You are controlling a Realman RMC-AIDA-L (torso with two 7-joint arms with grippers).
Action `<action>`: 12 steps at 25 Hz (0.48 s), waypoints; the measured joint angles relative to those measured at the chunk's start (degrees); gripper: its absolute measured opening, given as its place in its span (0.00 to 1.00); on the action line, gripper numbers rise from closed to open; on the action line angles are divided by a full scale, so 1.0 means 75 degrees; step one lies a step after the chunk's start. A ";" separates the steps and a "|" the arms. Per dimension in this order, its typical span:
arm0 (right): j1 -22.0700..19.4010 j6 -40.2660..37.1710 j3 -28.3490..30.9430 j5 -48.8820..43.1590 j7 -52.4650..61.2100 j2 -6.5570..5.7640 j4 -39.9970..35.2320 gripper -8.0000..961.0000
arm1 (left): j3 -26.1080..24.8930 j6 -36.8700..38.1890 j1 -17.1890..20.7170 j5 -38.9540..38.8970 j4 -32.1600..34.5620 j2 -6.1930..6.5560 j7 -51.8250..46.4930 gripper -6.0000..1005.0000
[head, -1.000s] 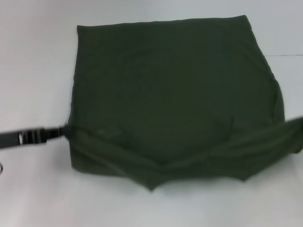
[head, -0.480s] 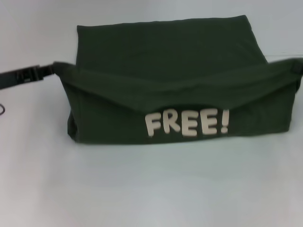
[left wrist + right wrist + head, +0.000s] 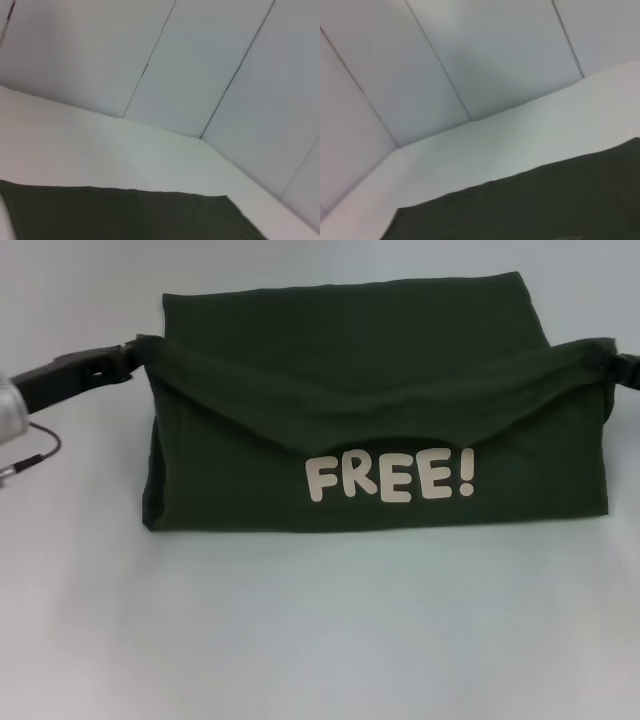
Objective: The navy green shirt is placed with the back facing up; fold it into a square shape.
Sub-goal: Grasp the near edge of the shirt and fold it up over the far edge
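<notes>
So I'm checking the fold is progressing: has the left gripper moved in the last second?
Yes. The left gripper has carried its corner of the navy green shirt away from the robot, towards the shirt's unmoved far edge, turning up the FREE! lettering.

- Only readable text anywhere is "FREE!" in chunky cream capitals with an exclamation mark, printed on the navy green shirt (image 3: 380,420), on the flap that's folded up toward the camera in the head view.
- Both wrist views show just plain dark fabric, the white table and wall panels, with no lettering on any of it.
</notes>
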 joint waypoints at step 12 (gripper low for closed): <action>0.0460 0.2465 -0.0031 0.1039 -0.1704 0.0373 0.0892 0.07 | -0.0019 -0.1802 -0.0377 -0.0938 -0.1035 -0.0382 0.2301 0.03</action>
